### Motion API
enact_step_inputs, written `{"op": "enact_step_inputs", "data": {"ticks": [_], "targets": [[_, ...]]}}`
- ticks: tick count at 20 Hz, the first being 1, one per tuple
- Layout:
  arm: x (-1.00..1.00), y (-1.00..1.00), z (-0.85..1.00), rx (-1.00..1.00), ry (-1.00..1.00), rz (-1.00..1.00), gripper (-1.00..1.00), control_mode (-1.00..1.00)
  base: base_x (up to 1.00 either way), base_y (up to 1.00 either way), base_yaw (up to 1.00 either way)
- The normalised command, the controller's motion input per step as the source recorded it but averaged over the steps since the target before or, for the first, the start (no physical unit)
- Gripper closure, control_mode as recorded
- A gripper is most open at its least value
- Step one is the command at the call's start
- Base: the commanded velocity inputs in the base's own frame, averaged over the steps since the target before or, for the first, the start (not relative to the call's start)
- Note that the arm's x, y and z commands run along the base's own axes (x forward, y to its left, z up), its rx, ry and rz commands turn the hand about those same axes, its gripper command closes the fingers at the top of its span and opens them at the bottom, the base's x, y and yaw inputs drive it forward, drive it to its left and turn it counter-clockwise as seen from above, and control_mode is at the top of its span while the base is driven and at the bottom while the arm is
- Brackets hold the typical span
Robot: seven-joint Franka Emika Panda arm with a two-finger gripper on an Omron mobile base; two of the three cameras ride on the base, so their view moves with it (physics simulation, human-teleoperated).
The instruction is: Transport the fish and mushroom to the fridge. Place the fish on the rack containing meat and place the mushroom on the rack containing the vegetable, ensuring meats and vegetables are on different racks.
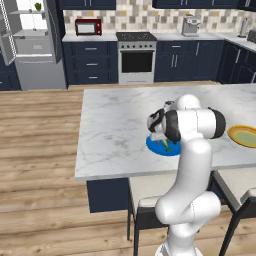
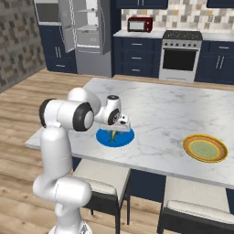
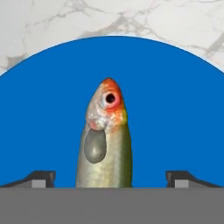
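**Open gripper poised over the fish on its blue plate**

We start with the marble island counter [image 1: 115, 120], which spans the middle of both base views, with the open fridge [image 2: 87, 34] well beyond it against the far wall, its racks showing pale inside. Next to the fridge run the dark blue cabinets, with a stove [image 1: 136, 57] and a red microwave [image 2: 140, 24] on the worktop.

On the counter we see a yellow plate [image 2: 205, 148] lying well apart from a blue plate [image 2: 125, 135]. The fish [image 3: 105, 140] lies on the blue plate, its orange-red head pointing toward the top of the hand view.

Our gripper [image 3: 111, 178] hangs directly above the blue plate, pointing down. Its fingers [image 3: 40, 178] stand wide apart, one on each side of the fish's body, and neither touches it. The gripper holds nothing.
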Motion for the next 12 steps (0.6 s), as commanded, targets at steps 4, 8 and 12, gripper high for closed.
{"op": "enact_step_inputs", "data": {"ticks": [4,8,12], "targets": [[-0.46,-0.01,-0.51,0.0,0.22,0.0,1.0,-1.0,0.0,0.0,0.0],[-0.63,0.0,-0.48,0.0,0.17,0.0,1.0,-1.0,0.0,0.0,0.0],[-0.72,0.0,-0.48,0.0,0.08,0.0,1.0,-1.0,0.0,0.0,0.0]]}}
